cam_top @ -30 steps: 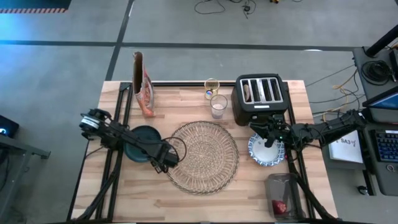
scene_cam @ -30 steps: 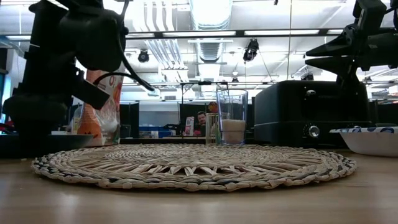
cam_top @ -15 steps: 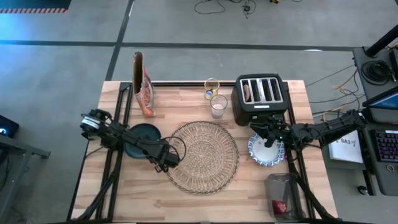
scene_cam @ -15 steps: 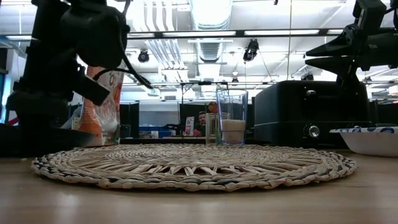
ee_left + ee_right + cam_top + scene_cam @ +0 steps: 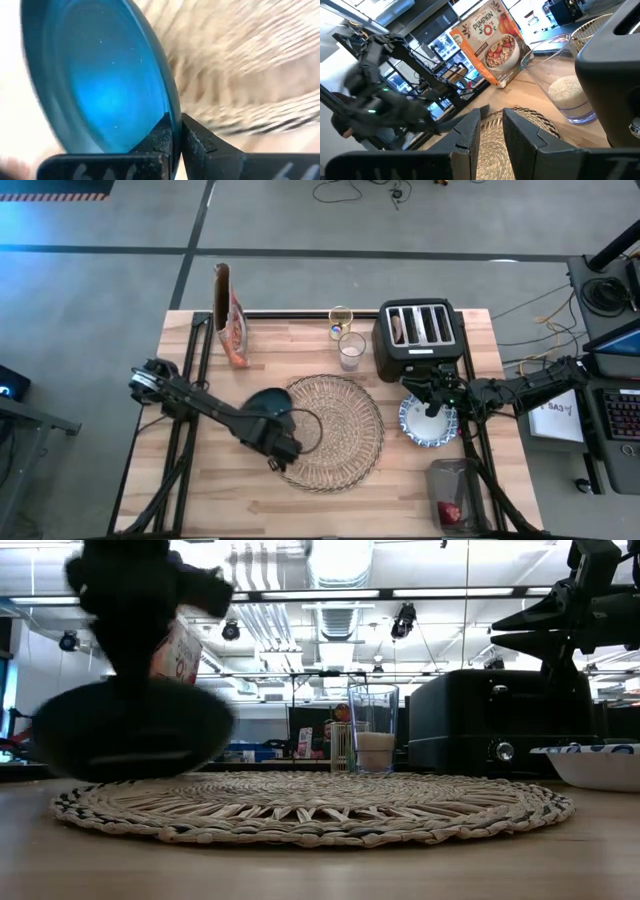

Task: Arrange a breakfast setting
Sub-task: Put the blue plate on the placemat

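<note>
Overhead, left tool (image 5: 283, 450) gripping teal plate (image 5: 262, 406), wrist view (image 5: 100, 90) shows rim pinched

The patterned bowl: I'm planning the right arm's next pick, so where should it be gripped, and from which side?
Probably the rim, from above. The bowl sits upright and open-topped on the table just in front of the toaster. Its wall is thin and flared, so one finger inside and one outside should suit it. The right gripper already hangs over its toaster-side edge.
</note>
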Tool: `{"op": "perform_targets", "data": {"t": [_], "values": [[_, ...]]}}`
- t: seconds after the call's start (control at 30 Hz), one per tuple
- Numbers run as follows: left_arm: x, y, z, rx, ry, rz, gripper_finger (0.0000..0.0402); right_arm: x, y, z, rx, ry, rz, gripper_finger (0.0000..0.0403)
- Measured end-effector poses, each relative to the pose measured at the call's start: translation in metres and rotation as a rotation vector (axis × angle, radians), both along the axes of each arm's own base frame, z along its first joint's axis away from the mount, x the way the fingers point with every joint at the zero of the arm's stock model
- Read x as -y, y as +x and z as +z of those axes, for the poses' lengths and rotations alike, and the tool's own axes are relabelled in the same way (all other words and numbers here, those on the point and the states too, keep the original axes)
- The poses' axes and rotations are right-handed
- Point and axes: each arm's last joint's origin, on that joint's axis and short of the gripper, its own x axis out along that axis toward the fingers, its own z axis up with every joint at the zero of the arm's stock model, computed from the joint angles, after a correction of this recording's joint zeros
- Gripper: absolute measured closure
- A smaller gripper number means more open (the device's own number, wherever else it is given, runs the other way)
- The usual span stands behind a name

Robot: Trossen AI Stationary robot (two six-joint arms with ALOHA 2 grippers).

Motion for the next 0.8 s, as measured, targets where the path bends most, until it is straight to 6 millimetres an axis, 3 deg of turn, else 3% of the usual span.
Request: {"op": "perform_targets", "data": {"t": [0.1, 0.2, 0.47, 0.8], "values": [[0.011, 0.013, 0.015, 0.086, 0.05, -0.122, 0.0397, 0.0, 0.0, 0.0, 0.0, 0.0, 0.0, 0.033], [0.021, 0.028, 0.018, 0.131, 0.061, -0.244, 0.0397, 0.0, 0.0, 0.0, 0.0, 0.0, 0.0, 0.033], [0.035, 0.055, -0.009, 0.008, 0.103, -0.436, 0.0397, 0.0, 0.0, 0.0, 0.0, 0.0, 0.0, 0.033], [0.046, 0.065, -0.019, -0.105, 0.054, -0.442, 0.0397, 0.0, 0.0, 0.0, 0.0, 0.0, 0.0, 0.033]]}}
